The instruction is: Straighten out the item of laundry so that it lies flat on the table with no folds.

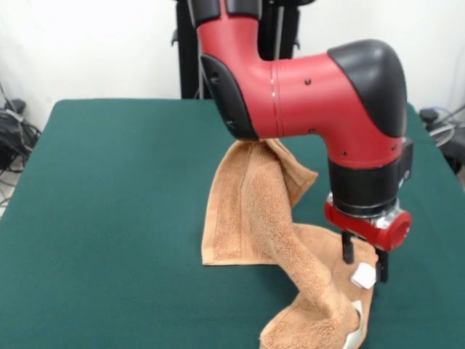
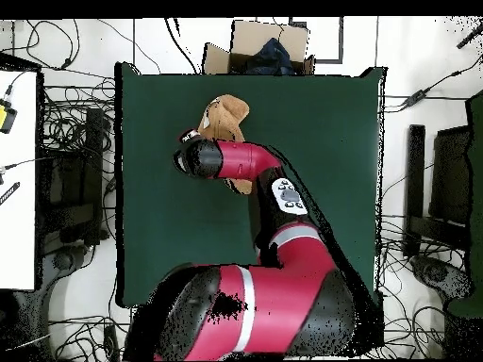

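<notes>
One towel [image 1: 251, 211], one arm [image 1: 305, 94], so only a single edge can be worked at a time.
Towel position: near the middle of the table [image 1: 109, 203] in the front view; in the overhead view, toward the side far from the robot's base, mostly hidden under the arm.
Towel state: crumpled. One flat panel lies on the felt, a twisted ridge runs across it, and a rolled lobe sits at the picture's bottom edge.
Gripper [image 1: 362, 266]: low over the towel's edge next to a white tag [image 1: 363, 275], two dark fingers [image 1: 348, 249] pointing down with a small gap between them. Cannot tell if any cloth is pinched.
Risk 1: a pull from here may drag the whole towel instead of opening the twist, as loose terry probably slides as one lump on felt.
Risk 2: pinching two layers at once would carry the fold along with it.
Risk 3: gripping only the tag gives a weak hold; it could slip out mid-pull.
Risk 4: the far end of the towel is hidden behind the arm, so a fold there could go unnoticed.
Material: orange-tan looped terry, soft and limp, with a flatter woven band along the border.
Table: dark green felt-like top, rectangular, much bigger than the towel.
</notes>
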Action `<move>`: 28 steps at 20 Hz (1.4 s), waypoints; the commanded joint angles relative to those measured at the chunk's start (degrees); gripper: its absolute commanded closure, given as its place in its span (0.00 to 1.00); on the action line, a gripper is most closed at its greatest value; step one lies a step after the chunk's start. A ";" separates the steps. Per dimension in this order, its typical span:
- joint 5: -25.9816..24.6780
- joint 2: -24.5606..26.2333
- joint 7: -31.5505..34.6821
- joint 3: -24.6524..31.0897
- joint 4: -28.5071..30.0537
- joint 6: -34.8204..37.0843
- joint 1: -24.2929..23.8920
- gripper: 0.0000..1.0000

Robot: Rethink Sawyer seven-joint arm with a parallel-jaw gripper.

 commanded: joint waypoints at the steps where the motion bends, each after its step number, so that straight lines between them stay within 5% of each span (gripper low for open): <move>1: 1.70 8.08 -4.86 11.39 5.51 5.38 -0.96 0.00; 14: 2.35 11.68 -2.85 18.82 6.71 1.96 -2.06 0.00; 28: 3.91 9.99 2.71 19.39 7.89 -0.46 0.66 0.00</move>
